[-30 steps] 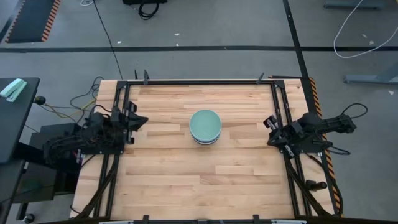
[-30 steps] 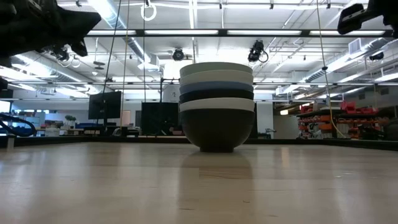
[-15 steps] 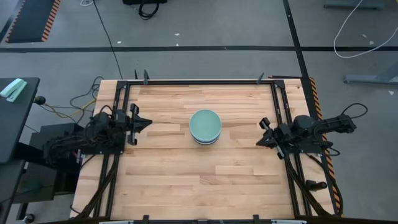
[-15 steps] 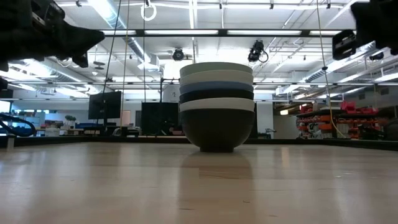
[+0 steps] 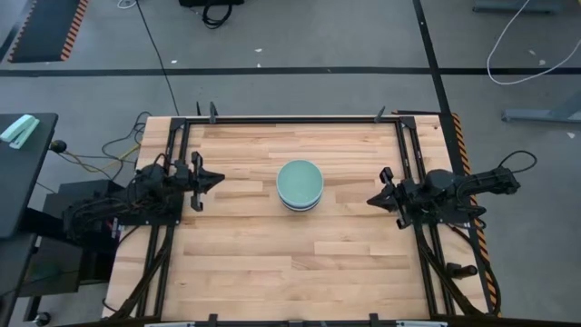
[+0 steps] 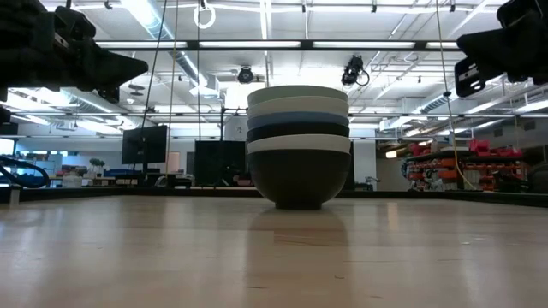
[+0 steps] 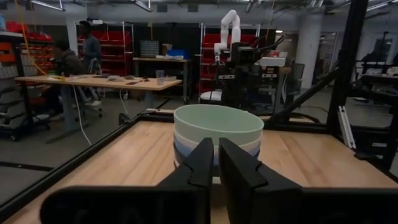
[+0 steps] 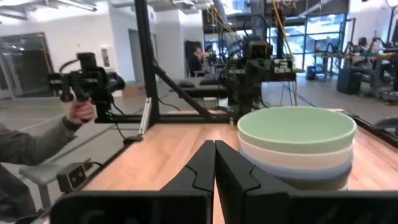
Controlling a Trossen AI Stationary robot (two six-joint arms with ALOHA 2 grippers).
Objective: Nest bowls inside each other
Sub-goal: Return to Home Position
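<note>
Your bowls point(image 5: 300, 184) stand nested in one stack near the middle of the table point(image 5: 272, 263), a little toward its far edge. The green bowl point(image 7: 217, 123) is on top, and the low view shows six rims in all. The stack looks level and touches nothing else.

The left gripper point(image 5: 213, 179) sits by the left edge and the right gripper point(image 5: 372, 199) by the right edge. Both are clenched on nothing and point inward at the stack.

The likely risk is a sweep: if either arm swings inward or low on its way home, its fingers could clip the smooth rims and shove or topple the stack. A person point(image 8: 25, 149) stands at the table's near side, so keep the arms clear of that side.
</note>
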